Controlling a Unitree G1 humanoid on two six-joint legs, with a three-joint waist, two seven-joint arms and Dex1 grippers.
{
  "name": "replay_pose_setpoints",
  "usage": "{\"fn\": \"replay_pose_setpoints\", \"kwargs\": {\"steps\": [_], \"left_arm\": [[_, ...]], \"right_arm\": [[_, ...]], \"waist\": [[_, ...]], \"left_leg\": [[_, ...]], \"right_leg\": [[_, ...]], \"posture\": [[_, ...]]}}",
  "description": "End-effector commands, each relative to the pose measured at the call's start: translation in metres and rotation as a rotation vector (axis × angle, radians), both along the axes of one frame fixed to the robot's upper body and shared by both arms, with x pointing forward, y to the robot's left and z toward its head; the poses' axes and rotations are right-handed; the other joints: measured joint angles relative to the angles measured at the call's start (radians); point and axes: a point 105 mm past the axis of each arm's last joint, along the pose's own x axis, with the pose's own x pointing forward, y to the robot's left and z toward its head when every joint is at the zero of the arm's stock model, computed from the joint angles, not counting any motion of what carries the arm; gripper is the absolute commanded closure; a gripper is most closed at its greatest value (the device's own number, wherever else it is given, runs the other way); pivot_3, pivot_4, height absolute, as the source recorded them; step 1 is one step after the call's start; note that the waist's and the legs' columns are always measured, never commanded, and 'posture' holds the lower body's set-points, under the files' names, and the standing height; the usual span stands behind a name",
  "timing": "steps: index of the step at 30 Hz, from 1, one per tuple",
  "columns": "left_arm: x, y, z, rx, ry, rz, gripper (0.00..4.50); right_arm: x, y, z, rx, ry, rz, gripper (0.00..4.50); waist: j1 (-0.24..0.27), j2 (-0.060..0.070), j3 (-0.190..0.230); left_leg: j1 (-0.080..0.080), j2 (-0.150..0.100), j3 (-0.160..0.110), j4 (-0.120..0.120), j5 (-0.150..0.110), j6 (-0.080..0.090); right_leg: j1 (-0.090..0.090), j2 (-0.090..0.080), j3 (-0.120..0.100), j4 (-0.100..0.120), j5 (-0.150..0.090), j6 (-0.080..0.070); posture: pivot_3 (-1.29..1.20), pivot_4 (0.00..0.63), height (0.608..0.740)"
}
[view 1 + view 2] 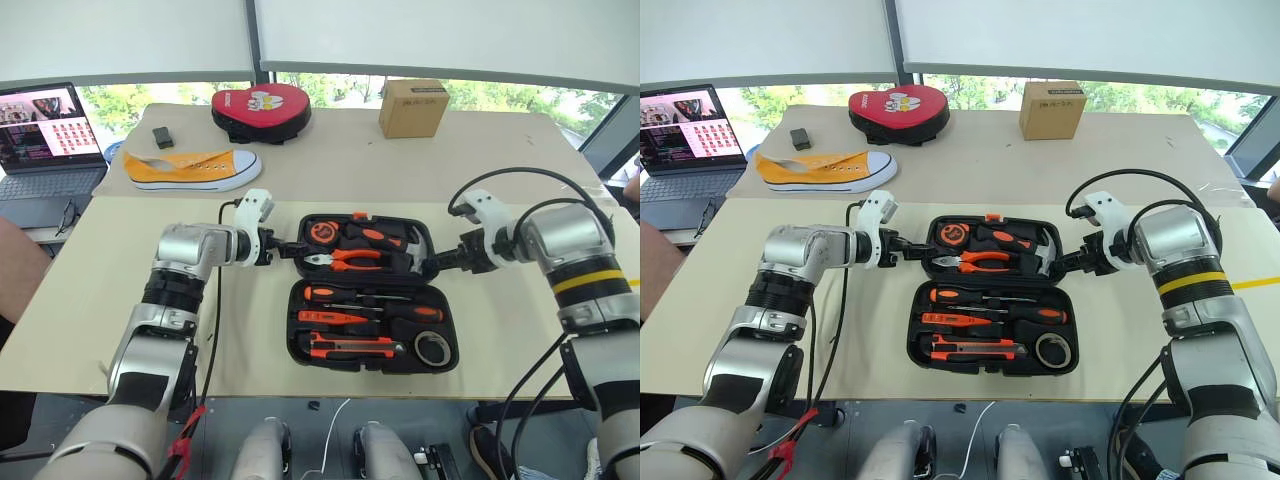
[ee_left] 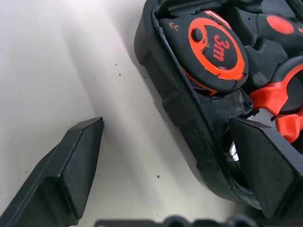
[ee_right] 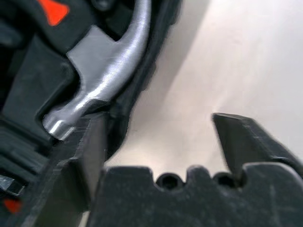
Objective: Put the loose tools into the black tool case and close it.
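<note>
Head views: black tool case [image 1: 372,292] lying open on the table [image 1: 100,300], loose tools [image 1: 350,320] seated in its near half. Left wrist view: left gripper [image 2: 184,161] jaws released, straddling the case's far-half wall beside tape measure [image 2: 215,49]. Right wrist view: right gripper [image 3: 158,142] jaws spread across the opposite wall by hammer [image 3: 102,82].

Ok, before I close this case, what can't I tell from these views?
Head views: the orange latch on the black tool case is too small to read its state.
Left wrist view: one finger of the left gripper covers the case rim, hiding any contact.
Right wrist view: the hammer is blurred and cut off by the edge; the right gripper hides the rim there.
</note>
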Motion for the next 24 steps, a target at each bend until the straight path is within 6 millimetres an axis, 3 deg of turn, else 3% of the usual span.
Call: {"fn": "replay_pose_setpoints", "kwargs": {"steps": [1,3,6,9,14,18,22,24], "left_arm": [[0.0,0.006,-0.007,0.045,0.028,0.019,1.62],[0.0,0.007,-0.007,0.018,0.033,0.028,2.24],[0.003,0.006,0.001,-0.118,0.017,0.052,3.52],[0.005,0.009,0.008,-0.229,0.02,0.082,4.44],[-0.001,0.014,0.02,-0.329,-0.071,0.059,4.44],[-0.011,0.026,0.048,-0.41,-0.403,0.01,4.44],[-0.032,0.031,0.055,-0.364,-0.623,-0.069,4.44],[-0.043,0.033,0.053,-0.308,-0.727,-0.104,4.44]], "right_arm": [[0.003,-0.01,-0.006,-0.03,0.022,-0.053,2.64],[0.005,-0.01,-0.009,-0.009,0.038,-0.072,3.16],[0.008,-0.005,-0.008,0.085,0.032,-0.096,4.28],[0.015,0.002,0.005,0.172,-0.06,-0.046,4.5],[0.012,0.011,0.032,0.206,-0.297,0.132,4.5],[0.004,0.011,0.049,0.142,-0.56,0.191,4.5],[-0.011,0.002,0.056,-0.146,-0.868,0.286,4.5],[-0.029,0.003,0.047,-0.266,-0.969,0.388,4.5]], "waist": [[-0.004,-0.001,-0.001],[-0.008,-0.003,-0.002],[-0.011,-0.003,-0.002],[-0.012,-0.004,-0.002],[-0.018,-0.004,-0.002],[-0.018,-0.003,-0.002],[-0.014,-0.003,-0.002],[-0.011,-0.003,-0.002]], "left_leg": [[0.0,0.0,0.0,0.0,0.0,0.0],[0.002,0.0,0.0,0.0,0.0,0.0],[0.008,0.001,0.0,0.0,0.0,0.0],[0.013,0.0,-0.002,0.0,0.0,0.001],[0.012,0.001,-0.003,-0.001,0.0,0.0],[0.009,0.001,-0.002,-0.003,0.001,0.0],[-0.001,0.001,0.0,-0.002,0.007,-0.011],[-0.001,0.001,0.0,-0.003,0.006,-0.01]], "right_leg": [[0.0,0.0,0.0,0.0,0.0,0.0],[0.001,0.0,0.0,0.0,0.001,0.0],[0.009,0.0,0.0,0.0,0.001,0.0],[0.015,0.0,-0.001,-0.002,0.001,0.0],[0.013,0.0,-0.001,-0.002,0.001,0.0],[0.008,-0.001,0.0,-0.001,0.001,0.001],[-0.004,-0.001,0.002,0.008,0.002,0.0],[-0.004,-0.001,0.002,0.006,0.002,0.0]], "posture": [[0.0,0.15,0.74],[0.0,0.15,0.74],[0.0,0.15,0.74],[0.0,0.15,0.74],[0.0,0.15,0.74],[0.0,0.15,0.74],[0.0,0.15,0.74],[0.0,0.15,0.74]]}}
